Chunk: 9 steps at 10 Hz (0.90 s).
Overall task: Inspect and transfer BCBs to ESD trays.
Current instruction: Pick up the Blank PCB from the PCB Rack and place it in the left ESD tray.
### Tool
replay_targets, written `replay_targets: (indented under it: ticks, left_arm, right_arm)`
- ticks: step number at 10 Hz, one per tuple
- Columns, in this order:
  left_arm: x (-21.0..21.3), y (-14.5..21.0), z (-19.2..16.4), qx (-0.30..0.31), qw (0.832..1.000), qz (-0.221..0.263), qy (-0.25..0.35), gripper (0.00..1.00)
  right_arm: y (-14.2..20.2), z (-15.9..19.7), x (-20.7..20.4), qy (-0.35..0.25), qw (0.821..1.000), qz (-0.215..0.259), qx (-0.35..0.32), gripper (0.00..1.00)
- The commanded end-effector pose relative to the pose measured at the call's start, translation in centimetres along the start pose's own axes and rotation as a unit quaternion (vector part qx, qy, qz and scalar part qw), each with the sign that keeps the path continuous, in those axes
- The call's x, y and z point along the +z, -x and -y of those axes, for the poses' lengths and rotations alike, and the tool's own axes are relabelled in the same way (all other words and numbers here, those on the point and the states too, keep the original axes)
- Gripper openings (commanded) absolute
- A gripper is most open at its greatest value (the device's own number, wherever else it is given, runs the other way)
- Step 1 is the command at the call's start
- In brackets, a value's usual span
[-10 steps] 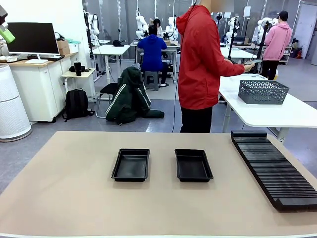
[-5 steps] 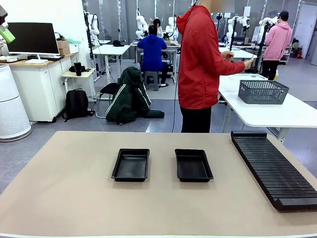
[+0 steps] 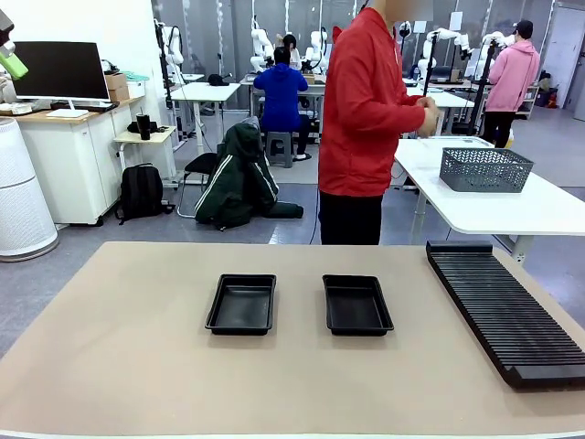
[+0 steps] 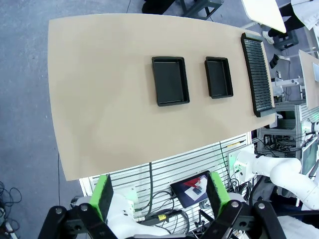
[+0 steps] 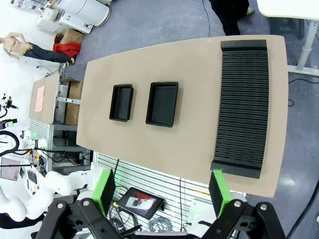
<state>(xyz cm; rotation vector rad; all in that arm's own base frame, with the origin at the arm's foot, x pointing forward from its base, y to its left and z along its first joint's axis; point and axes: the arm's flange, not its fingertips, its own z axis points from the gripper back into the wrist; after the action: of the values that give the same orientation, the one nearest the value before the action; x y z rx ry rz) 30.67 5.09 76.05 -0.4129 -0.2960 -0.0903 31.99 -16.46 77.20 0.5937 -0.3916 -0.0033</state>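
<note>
— Where are the trays (image 3: pixel 241 304) sitting?
— Both are lying side by side in the middle of the surface (image 3: pixel 128 347), with the ribbed rack (image 3: pixel 503 311) off to their right.
— And the grip?
— Left fingers (image 4: pixel 103 198) and right fingers (image 5: pixel 218 195) are hovering high, both spread wide, gripping nothing.

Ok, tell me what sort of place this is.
Probably a robotics lab: left gripper and right gripper hang open over a table with trays and a rack; a monitor stands behind.
</note>
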Motion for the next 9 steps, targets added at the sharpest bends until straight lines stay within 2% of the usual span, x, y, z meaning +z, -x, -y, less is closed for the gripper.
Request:
replay_targets:
  ticks: [1,3,6,9]
  left_arm:
    - [-0.17,0.01,0.00,0.001,1.000,-0.002,0.001,1.00]
    - [-0.17,0.01,0.00,0.001,1.000,-0.002,0.001,1.00]
    - [-0.17,0.01,0.00,0.001,1.000,-0.002,0.001,1.00]
    - [-0.17,0.01,0.00,0.001,1.000,-0.002,0.001,1.00]
  right_arm:
    - [0.03,-0.03,-0.06,-0.007,1.000,0.001,0.001,1.00]
    - [0.00,0.00,0.00,0.000,1.000,0.000,0.000,1.00]
    - [0.48,-0.11,0.35,0.015,0.999,-0.010,-0.051,1.00]
    - [0.65,-0.23,0.92,0.022,0.996,0.022,-0.078,1.00]
